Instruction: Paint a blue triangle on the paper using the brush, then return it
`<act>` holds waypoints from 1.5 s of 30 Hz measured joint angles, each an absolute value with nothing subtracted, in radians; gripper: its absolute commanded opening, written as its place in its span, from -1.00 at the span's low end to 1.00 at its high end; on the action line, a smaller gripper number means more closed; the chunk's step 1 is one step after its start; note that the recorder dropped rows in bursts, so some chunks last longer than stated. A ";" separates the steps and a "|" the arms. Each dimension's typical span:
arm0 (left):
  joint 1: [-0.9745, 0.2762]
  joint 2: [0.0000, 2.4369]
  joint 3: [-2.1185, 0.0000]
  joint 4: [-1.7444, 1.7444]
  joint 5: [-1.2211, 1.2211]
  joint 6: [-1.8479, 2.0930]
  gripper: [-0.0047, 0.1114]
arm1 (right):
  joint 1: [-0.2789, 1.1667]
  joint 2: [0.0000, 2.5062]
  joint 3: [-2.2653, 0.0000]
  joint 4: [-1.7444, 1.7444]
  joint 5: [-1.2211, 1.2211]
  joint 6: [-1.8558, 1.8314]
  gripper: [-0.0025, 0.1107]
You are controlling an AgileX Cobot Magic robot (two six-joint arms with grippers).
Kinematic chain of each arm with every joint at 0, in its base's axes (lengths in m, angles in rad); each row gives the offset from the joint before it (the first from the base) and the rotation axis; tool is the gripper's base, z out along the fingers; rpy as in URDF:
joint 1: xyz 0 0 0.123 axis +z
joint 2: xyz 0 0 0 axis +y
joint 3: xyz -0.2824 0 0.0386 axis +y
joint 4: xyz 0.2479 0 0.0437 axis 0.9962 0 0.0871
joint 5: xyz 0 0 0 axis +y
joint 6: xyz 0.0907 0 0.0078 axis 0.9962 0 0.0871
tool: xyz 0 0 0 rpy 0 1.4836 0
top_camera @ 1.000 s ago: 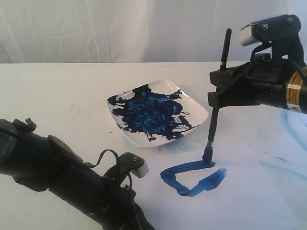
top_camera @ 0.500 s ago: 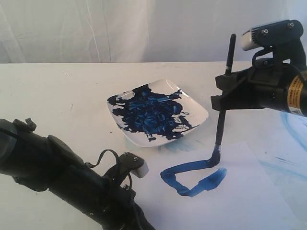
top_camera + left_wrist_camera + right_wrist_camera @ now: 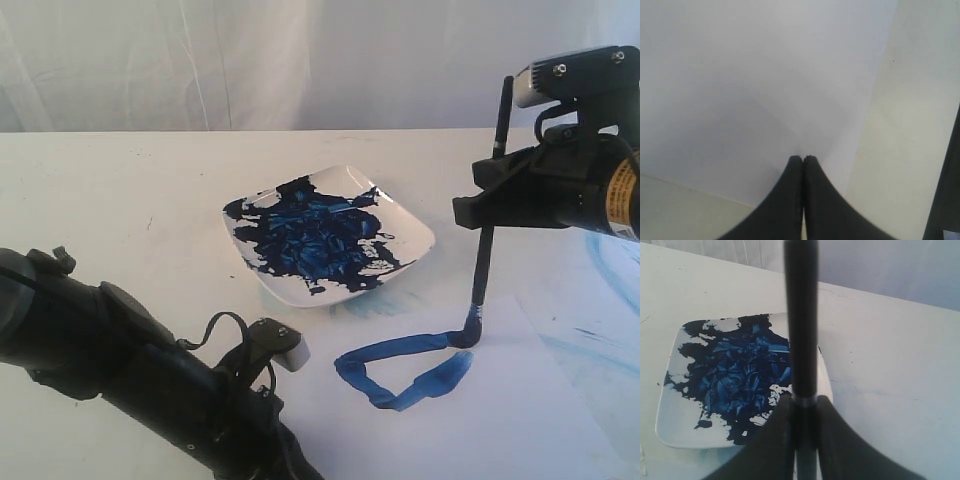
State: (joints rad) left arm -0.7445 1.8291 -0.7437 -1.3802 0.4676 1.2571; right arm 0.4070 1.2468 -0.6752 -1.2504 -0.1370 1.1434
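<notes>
Gripping the brush (image 3: 480, 272) partway up its handle, the right gripper (image 3: 486, 206) holds it nearly upright in the exterior view. Directly below the gripper, the bristles touch the paper (image 3: 520, 420) at one corner of the blue triangle (image 3: 398, 366). The paint-smeared dish (image 3: 420, 240) sits to that gripper's left on the off-white tabletop (image 3: 130, 200), and a white curtain (image 3: 250, 60) hangs behind. The left wrist view shows the left gripper (image 3: 803, 159) with its fingers pressed together, holding nothing, just above bare paper with tabletop beside it. In the right wrist view the jaws clamp the brush's black handle, and the dish lies beyond them.
</notes>
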 measured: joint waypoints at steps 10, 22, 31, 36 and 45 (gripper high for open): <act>-0.745 1.829 -0.744 -1.380 0.468 1.257 -0.92 | 0.407 1.204 -0.675 -1.253 -0.072 1.123 -0.96; -0.745 1.829 -0.744 -1.378 0.468 1.257 -0.92 | 0.407 1.079 -0.641 -1.253 -0.187 1.188 -0.96; -0.745 1.829 -0.744 -1.378 0.470 1.257 -0.92 | 0.407 1.079 -0.591 -1.255 -0.213 1.246 -0.96; -0.745 1.829 -0.744 -1.378 0.470 1.257 -0.92 | 0.407 1.079 -0.585 -1.255 -0.224 1.257 -0.96; -0.745 1.829 -0.744 -1.378 0.471 1.257 -0.92 | 0.407 1.059 -0.572 -1.257 -0.160 1.297 -0.96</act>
